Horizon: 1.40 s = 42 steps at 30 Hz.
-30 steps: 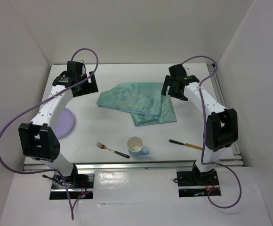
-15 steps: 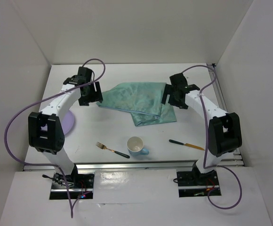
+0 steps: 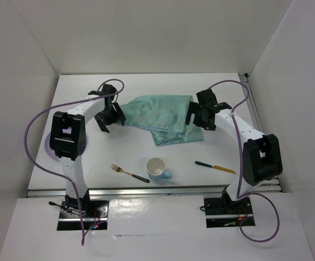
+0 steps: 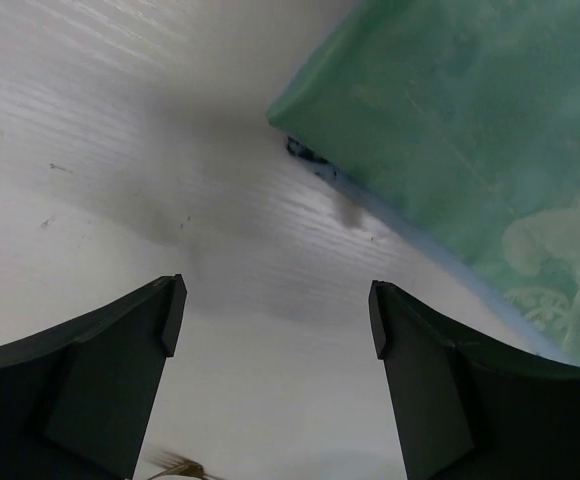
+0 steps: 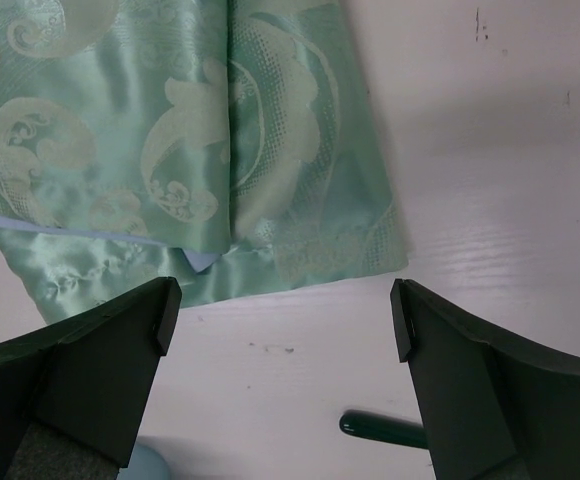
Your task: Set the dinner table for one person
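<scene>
The white dinner table (image 3: 146, 81) carries a folded teal patterned cloth (image 3: 160, 117) at its middle back. My left gripper (image 3: 109, 115) is open and empty, low over bare table just left of the cloth's left corner (image 4: 470, 130). My right gripper (image 3: 198, 117) is open and empty at the cloth's right edge; in the right wrist view its fingers straddle bare table just in front of the cloth's near hem (image 5: 170, 130). A fork (image 3: 129, 173), a white-and-blue cup (image 3: 157, 168) and a knife (image 3: 214, 166) lie near the front. A lilac plate (image 3: 50, 145) is mostly hidden behind the left arm.
White walls enclose the table on three sides. Aluminium rails (image 3: 146, 190) run along the front and right edges. Purple cables loop off both arms. The fork's tines (image 4: 175, 465), the knife's dark handle (image 5: 380, 428) and the cup's edge (image 5: 150, 465) show in the wrist views.
The left arm has swung in from the back left, bringing its gripper right and forward to the cloth's left corner. The right gripper has moved a little forward along the cloth's right edge.
</scene>
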Tool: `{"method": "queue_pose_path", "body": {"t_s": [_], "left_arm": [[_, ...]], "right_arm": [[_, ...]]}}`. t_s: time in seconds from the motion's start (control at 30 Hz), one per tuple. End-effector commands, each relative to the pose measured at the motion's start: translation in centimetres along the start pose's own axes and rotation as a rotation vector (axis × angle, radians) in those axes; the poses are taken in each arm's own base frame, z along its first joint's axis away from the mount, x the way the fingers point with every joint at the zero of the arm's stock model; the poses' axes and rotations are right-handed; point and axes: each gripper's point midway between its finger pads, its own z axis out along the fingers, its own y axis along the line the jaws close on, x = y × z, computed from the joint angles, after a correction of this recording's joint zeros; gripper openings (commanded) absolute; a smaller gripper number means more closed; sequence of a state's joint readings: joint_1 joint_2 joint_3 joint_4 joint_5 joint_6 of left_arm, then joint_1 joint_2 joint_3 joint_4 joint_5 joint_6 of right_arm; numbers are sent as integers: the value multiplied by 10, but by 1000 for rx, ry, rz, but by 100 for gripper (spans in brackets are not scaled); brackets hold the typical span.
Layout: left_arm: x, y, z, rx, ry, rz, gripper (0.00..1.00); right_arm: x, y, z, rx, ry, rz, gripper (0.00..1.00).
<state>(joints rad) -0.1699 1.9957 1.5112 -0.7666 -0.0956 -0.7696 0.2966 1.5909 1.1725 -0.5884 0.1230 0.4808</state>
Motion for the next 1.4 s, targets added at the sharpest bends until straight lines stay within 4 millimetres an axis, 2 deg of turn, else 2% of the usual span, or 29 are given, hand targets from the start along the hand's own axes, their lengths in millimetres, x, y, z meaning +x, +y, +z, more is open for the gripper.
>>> {"method": "queue_pose_path", "body": {"t_s": [0.0,0.13,0.27,0.37,0.4,0.47,0.53,0.57,0.6,0.63,0.73,0.77,0.8,0.9,0.97,1.0,1.03,1.13,1.17,1.3,1.37], "left_arm": [[-27,-17,-1,42,-42,-125,92],[-40,-21,8,40,-57,-149,89],[-44,-26,29,19,-33,-156,88],[-53,-33,34,21,-36,-157,87],[-53,-34,42,14,-28,-156,83],[-57,-36,42,11,-24,-146,78],[-56,-36,49,3,-17,-137,64],[-58,-37,46,6,-20,-128,39],[-61,-39,44,14,-29,-118,18],[-62,-39,41,11,-26,-117,0],[-73,-47,13,58,-64,-75,0],[-79,-49,1,78,-89,-52,0],[-83,-56,-23,113,-128,-35,0],[-89,-65,-56,184,-167,3,0],[-91,-73,-80,230,-201,23,0],[-88,-74,-86,245,-193,37,0],[-90,-77,-97,266,-205,38,0],[-90,-84,-110,291,-210,61,0],[-89,-89,-114,301,-216,69,0],[-89,-95,-129,338,-210,84,0],[-89,-97,-134,351,-212,86,0]], "right_arm": [[-8,7,-16,-40,-53,-13,100],[-2,3,-21,-38,-50,-14,100],[5,-1,-21,-30,-34,-6,100],[11,-2,-21,-35,-21,4,100],[18,-5,-18,-26,-6,2,100],[28,-6,-17,-37,21,14,100],[36,-6,-15,-41,44,36,100],[36,-6,-15,-41,44,36,100],[46,-8,-12,-41,73,47,100],[48,-6,-13,-54,81,47,100],[55,-4,-8,-70,99,58,100],[55,-3,-8,-69,100,71,100],[57,-4,-5,-63,109,71,100],[58,4,2,-92,123,95,99],[58,19,3,-160,141,120,98],[58,25,4,-184,151,140,96],[60,40,2,-264,157,130,96],[64,58,1,-310,161,123,92],[63,70,1,-334,162,106,91],[61,85,11,-313,166,87,89],[53,82,20,-266,148,98,86]]}}
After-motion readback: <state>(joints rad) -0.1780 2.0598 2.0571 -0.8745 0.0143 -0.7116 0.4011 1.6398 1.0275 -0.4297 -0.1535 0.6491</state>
